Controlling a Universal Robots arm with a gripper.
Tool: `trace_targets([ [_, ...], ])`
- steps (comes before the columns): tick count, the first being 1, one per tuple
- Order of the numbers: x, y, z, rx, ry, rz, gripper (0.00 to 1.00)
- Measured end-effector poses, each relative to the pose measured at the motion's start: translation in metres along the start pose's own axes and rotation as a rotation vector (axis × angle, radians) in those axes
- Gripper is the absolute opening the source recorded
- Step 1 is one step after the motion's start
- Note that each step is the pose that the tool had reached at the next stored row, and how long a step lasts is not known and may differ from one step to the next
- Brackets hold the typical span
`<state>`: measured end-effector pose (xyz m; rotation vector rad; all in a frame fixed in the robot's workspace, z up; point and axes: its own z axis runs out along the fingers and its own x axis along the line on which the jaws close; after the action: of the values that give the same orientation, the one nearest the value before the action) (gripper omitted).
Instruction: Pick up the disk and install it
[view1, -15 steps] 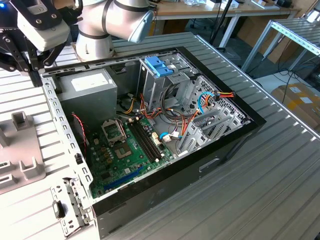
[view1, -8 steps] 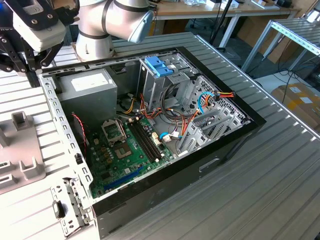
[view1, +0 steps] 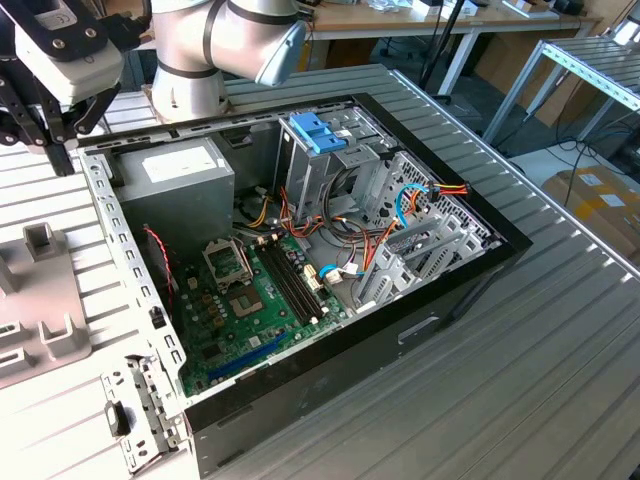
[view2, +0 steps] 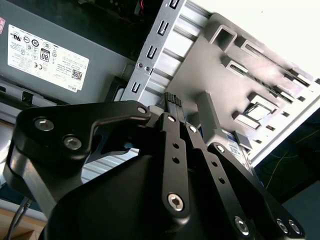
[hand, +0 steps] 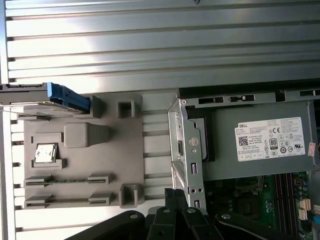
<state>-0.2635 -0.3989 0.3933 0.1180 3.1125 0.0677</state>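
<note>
Blue-tabbed disk (hand: 50, 97) — fixture (hand: 100, 165) edge, tool (hand: 176, 196) apart

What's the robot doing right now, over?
Gripper shut, empty, hovering by the case. Disk on grey tray, untouched. Path looks clear.

Ribbed metal table (view1: 520, 380) is stretching through six o'clock. Wooden desk (view1: 400, 17) is standing at twelve o'clock; cardboard box (view1: 600, 200) is sitting at three o'clock.
</note>
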Motion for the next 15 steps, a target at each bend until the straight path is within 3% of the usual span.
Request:
trace_targets([
  [15, 0.0102, -0.0008, -0.0003, 0.0, -0.0001, 0.0, 0.11],
])
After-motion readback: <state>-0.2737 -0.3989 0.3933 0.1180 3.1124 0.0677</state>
